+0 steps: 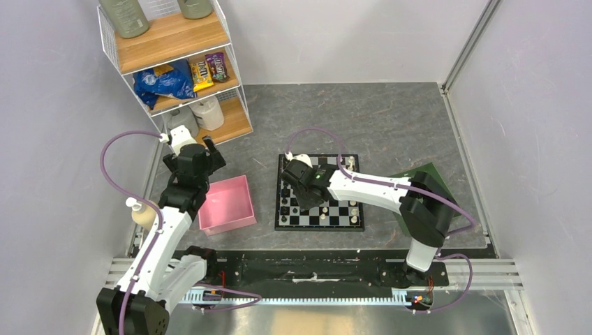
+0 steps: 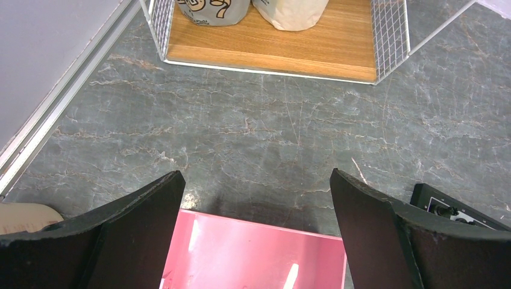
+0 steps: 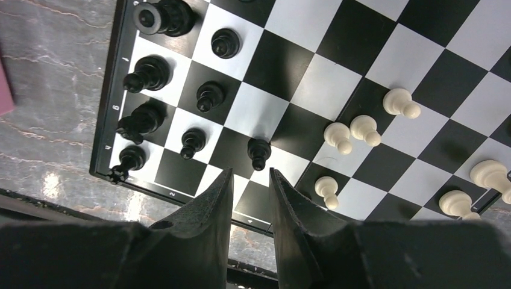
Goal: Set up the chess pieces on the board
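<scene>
As our right gripper (image 3: 250,173) hangs slightly parted, empty, beside a black pawn (image 3: 259,150) | left gripper (image 2: 256,174) wide, empty | placement underway; next we fetch another.

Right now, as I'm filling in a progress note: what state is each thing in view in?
left gripper: fingers wide open, empty.
right gripper: fingers slightly apart, nothing between them.
black chess pieces: upright on the board.
white chess pieces: upright, back pieces lined up along the board's edge, pawns loosely spread in front.
chessboard: flat, partly set.
pink tray: open side up, nothing seen inside.
</scene>
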Motion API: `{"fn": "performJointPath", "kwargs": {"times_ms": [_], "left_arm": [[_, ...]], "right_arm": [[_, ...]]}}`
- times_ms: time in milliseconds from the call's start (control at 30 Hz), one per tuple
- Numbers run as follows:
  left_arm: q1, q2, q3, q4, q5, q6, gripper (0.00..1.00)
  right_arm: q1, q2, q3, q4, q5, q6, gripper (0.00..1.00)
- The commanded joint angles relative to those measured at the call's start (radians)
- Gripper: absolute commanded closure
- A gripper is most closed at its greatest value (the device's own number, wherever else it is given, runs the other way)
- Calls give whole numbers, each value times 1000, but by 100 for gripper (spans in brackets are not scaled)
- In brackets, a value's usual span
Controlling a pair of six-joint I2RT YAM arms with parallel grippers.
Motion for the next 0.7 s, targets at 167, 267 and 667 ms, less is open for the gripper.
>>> {"fn": "performJointPath", "kwargs": {"times_ms": [167,267,667], "left_arm": [[5,-17,-2,13,-15,24,0],[5,-14,-1,14,-13,24,0],[5,-4,2,19,-13,24,0]], "right_arm": [[-22,34,13,-7,3,-1,69],[-22,43,19,-2,-5,-10,70],[-22,32,21,-2,-38,-28,85]]}}
